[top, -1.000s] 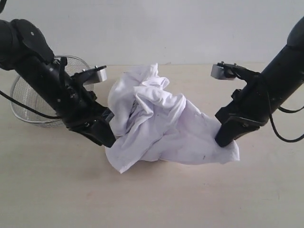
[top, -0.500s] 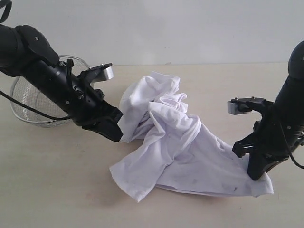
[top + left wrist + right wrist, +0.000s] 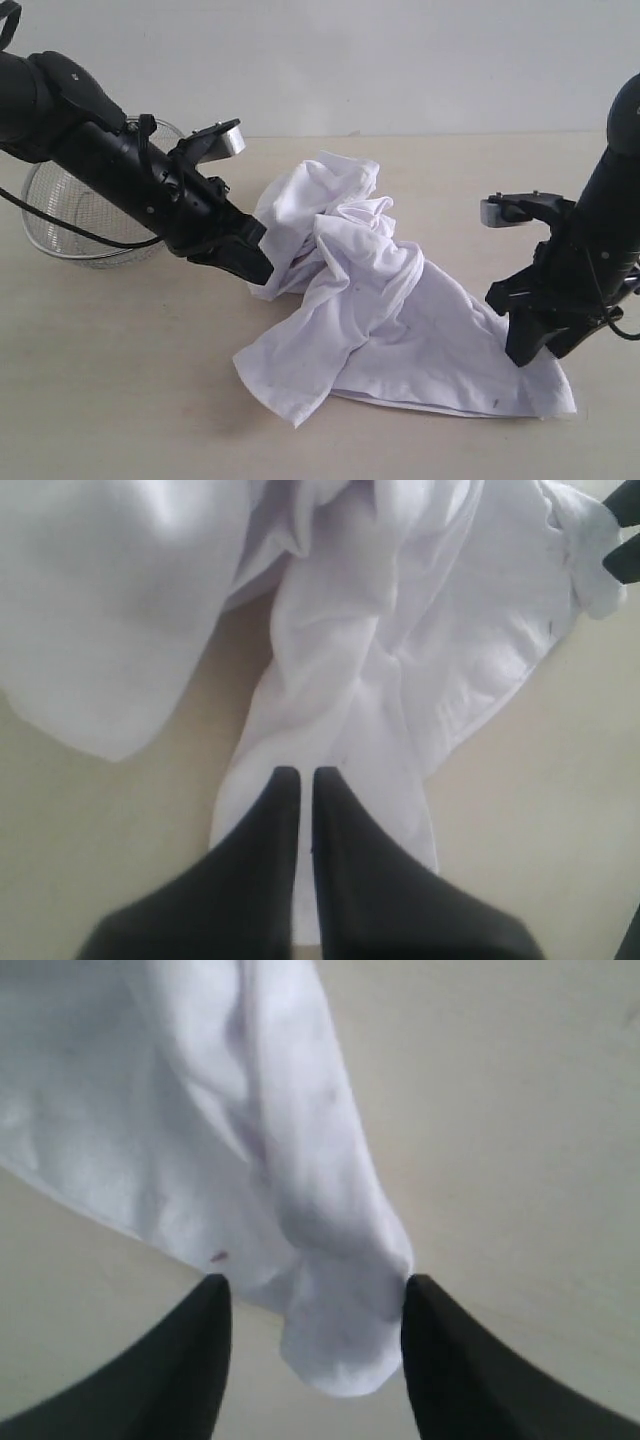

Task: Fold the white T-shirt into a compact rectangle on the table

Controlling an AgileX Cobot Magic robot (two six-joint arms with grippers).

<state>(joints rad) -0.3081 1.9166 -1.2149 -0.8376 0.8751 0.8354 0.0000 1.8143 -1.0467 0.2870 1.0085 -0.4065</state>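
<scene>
The white T-shirt [image 3: 370, 300] lies crumpled on the table [image 3: 120, 400], bunched high at the back and spread flatter toward the front right. My left gripper [image 3: 258, 272] is at the shirt's left edge. In the left wrist view the left gripper [image 3: 300, 775] is shut, with a strip of the white T-shirt [image 3: 400, 630] lying below its empty fingers. My right gripper [image 3: 530, 352] stands over the shirt's right corner. In the right wrist view the right gripper [image 3: 315, 1285] is open, and a rounded end of the T-shirt [image 3: 340, 1340] lies loose between its spread fingers.
A silver wire-mesh basket [image 3: 70, 215] stands at the back left, behind the left arm. Bare table [image 3: 120, 400] extends in front of the shirt and to both sides. A pale wall runs along the far edge.
The right gripper dragged the shirt's corner right and toward the front, then opened and let it go. The left gripper shut above the shirt's left side. The shirt is spread wider.
</scene>
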